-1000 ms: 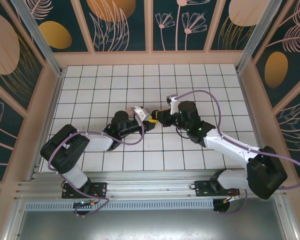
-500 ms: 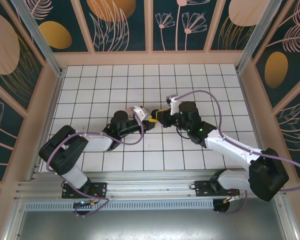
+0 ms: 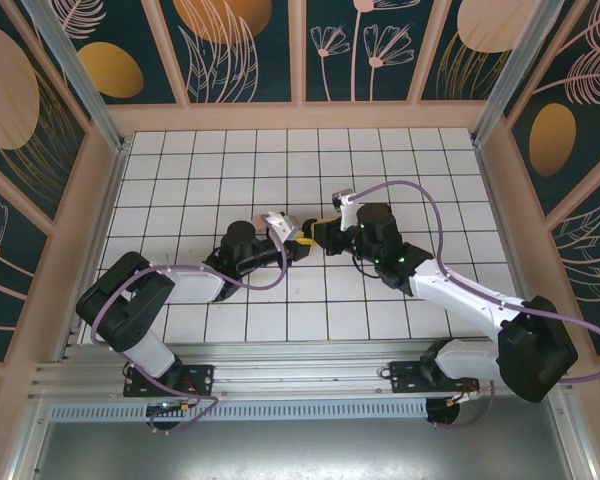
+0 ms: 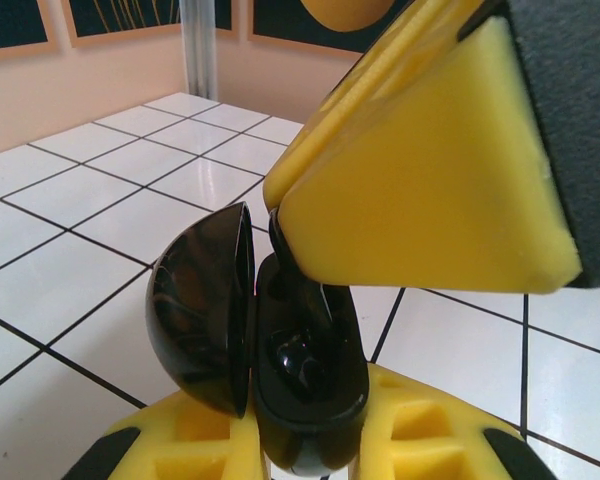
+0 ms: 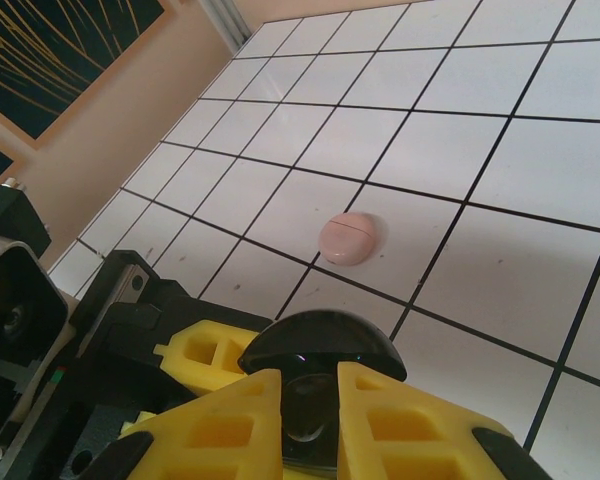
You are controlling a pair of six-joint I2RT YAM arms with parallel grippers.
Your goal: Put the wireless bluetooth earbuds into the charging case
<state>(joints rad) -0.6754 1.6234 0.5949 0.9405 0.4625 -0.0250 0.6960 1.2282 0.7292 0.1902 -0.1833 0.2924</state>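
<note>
Top view: left gripper (image 3: pixel 296 243) and right gripper (image 3: pixel 318 233) tip to tip over the tiled table (image 3: pixel 180 170). Left wrist: left gripper clenched on the open black charging case (image 4: pixel 302 350), right gripper pressing into its well. Right wrist: right gripper pinched shut above the case; earbuds likely hidden between pads and well, cannot tell; pink disc (image 5: pixel 348 238) lying apart. Hold the case steady, press straight down.

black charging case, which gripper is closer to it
Left. The left gripper is shut on the black charging case, holding its lower part between its fingers; the right gripper sits with its tips at the open mouth, contact unclear.
</note>
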